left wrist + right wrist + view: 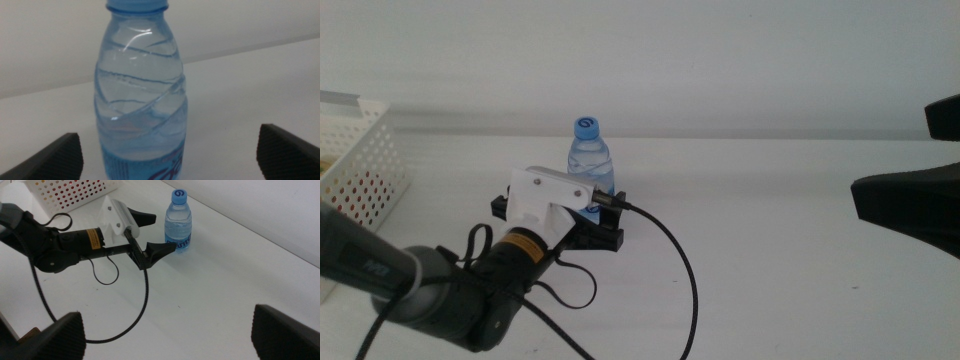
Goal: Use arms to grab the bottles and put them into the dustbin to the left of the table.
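Where one water bottle (591,160) stands, left gripper (563,213) spread.

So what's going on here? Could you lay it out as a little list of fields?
bottle: water bottle, blue cap, upright on the table
left gripper: open, jaws just short of the bottle, not yet closed
right gripper: open, waiting, away from the bottle
dustbin: white perforated basket at the table's left, something red and yellow inside

The water bottle (141,90) is just beyond the left claw's (592,215) spread jaws, not yet between them.
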